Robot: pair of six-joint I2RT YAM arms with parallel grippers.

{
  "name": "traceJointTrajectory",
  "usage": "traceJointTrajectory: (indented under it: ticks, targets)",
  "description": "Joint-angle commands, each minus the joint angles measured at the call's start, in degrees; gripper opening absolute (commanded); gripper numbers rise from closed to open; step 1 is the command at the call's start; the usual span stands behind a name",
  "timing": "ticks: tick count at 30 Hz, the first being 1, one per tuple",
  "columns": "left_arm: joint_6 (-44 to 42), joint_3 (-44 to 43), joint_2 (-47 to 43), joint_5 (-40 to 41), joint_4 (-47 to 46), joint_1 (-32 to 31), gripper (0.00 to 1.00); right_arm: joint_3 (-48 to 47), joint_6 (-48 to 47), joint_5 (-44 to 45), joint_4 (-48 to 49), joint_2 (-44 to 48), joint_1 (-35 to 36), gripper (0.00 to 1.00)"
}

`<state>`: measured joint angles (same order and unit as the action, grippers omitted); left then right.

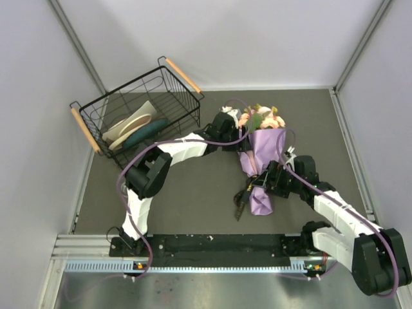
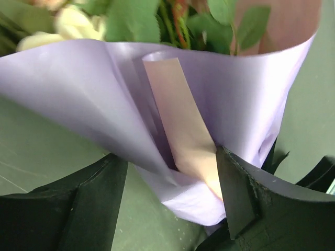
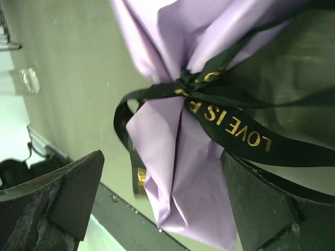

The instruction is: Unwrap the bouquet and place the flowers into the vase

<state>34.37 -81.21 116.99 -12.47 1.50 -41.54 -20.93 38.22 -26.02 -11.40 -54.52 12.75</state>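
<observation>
The bouquet (image 1: 262, 154) lies on the dark table, its flowers (image 1: 261, 119) pointing away and its purple paper tail (image 1: 260, 201) toward the arms. My left gripper (image 1: 243, 143) is at the cone's left side and is open. In the left wrist view the paper's overlapping fold (image 2: 178, 120) sits between the jaws (image 2: 168, 154), with the right finger against it. My right gripper (image 1: 265, 182) is open around the tail (image 3: 183, 178), just below the black ribbon knot (image 3: 183, 86). A small glassy shape (image 3: 26, 81) may be the vase; I cannot tell.
A black wire basket (image 1: 187, 106) with wooden handles stands at the back left, holding cream and teal pieces. Loose black ribbon ends (image 1: 243, 199) trail left of the tail. Grey walls close in the table, and a metal rail (image 1: 212, 264) runs along the near edge.
</observation>
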Motion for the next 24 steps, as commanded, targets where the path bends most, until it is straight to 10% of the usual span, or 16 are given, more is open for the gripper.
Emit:
traceJointTrajectory:
  ticks: [1, 10, 15, 24]
  targets:
    - [-3.94, -6.59, -0.62, -1.16, 4.28, 2.34, 0.75, -3.57, 1.34, -5.71, 3.26, -2.86, 2.54, 0.96]
    - [-8.44, 8.94, -23.52, -6.24, 6.69, 0.94, 0.82, -7.9, -4.03, 13.6, -11.27, 5.38, 2.37, 0.96]
    - [-8.45, 21.5, -32.95, -8.47, 5.1, -4.94, 0.73, -6.15, 8.08, 30.55, -19.78, 14.43, 1.66, 0.97]
    - [1.37, 36.8, -40.61, -2.02, -3.66, -18.84, 0.58, 1.06, 24.09, 33.83, -22.35, 26.67, -1.59, 0.76]
